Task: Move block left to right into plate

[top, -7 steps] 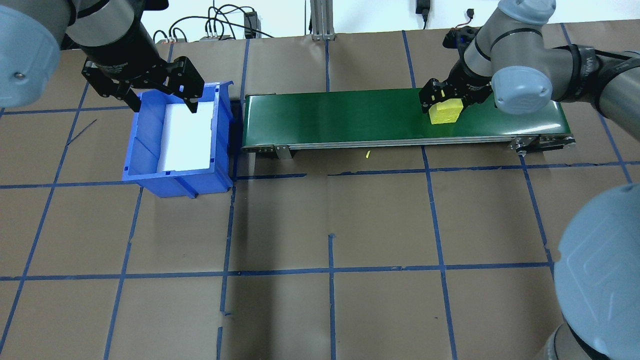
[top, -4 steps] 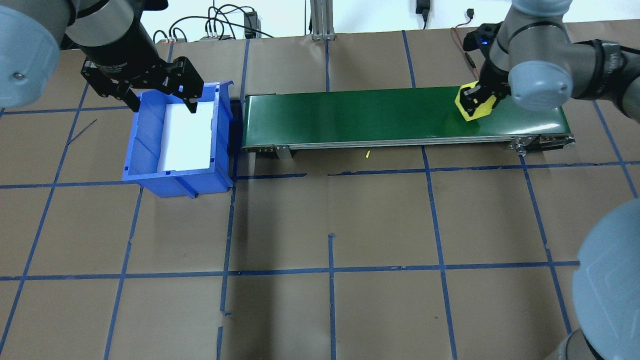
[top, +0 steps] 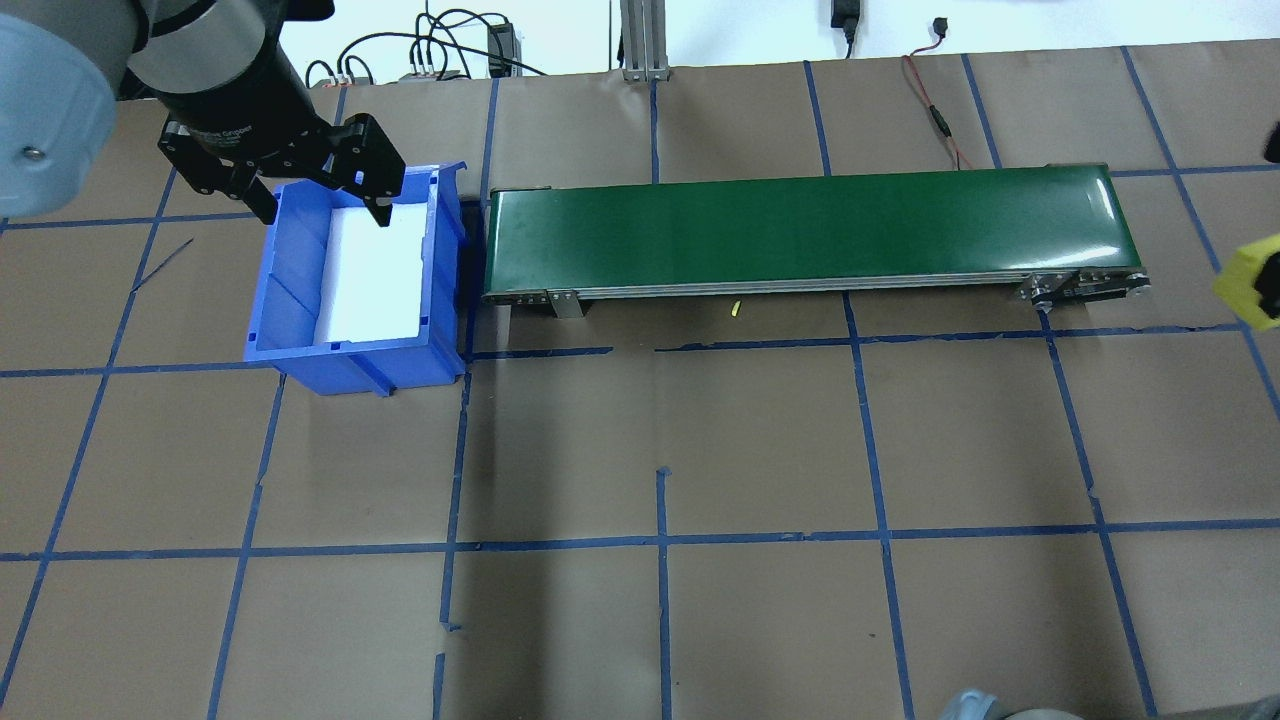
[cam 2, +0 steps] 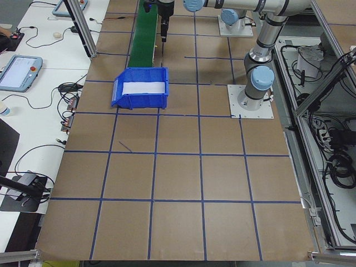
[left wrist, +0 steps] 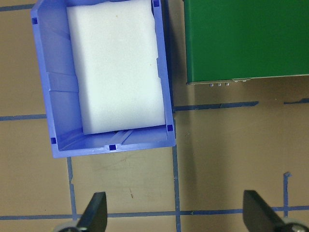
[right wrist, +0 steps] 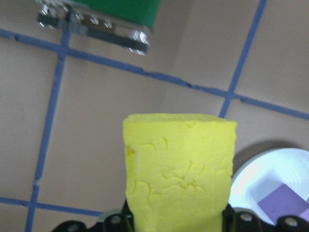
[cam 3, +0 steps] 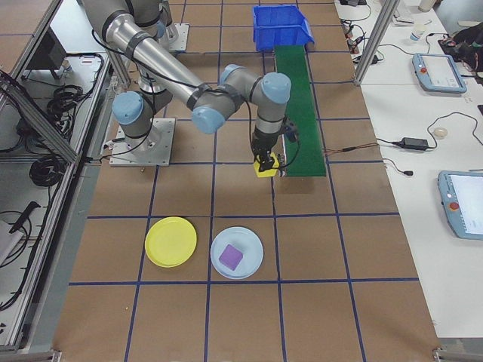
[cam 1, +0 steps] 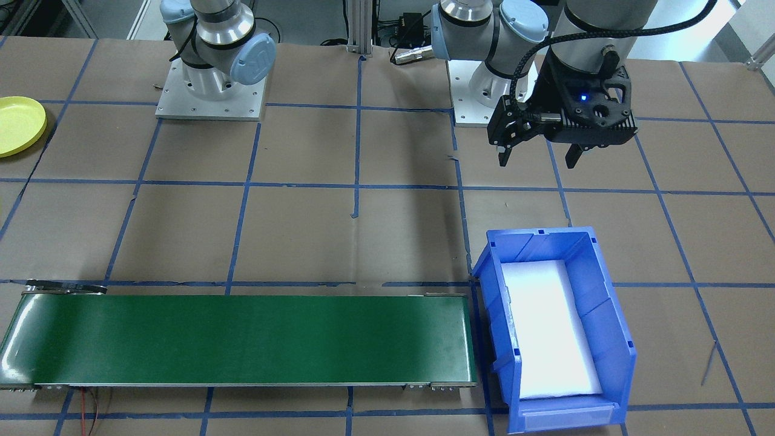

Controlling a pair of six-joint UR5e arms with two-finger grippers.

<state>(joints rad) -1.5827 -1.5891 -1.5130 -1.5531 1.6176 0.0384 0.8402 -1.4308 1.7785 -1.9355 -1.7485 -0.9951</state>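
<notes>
A yellow foam block (right wrist: 177, 164) fills the right wrist view, and my right gripper (cam 3: 264, 164) is shut on it. The block (cam 3: 265, 168) hangs above the table just off the conveyor's right end; it shows at the overhead view's right edge as a block (top: 1250, 285). The yellow plate (cam 3: 170, 241) lies on the table nearer the camera in the right side view, apart from the block, and it is also the plate (cam 1: 18, 124) at the front view's left edge. My left gripper (top: 325, 213) hovers open and empty over the bin's far end.
A blue bin (top: 290, 290) with a white foam liner stands at the left end of the green conveyor (top: 800, 225). A light blue plate (cam 3: 253, 262) holding a purple block (cam 3: 231, 257) lies beside the yellow plate. Cables lie beyond the table's far edge.
My right gripper lifted the yellow block off the conveyor and carried it right, past the belt's end to the view's edge. The left arm stayed put.
</notes>
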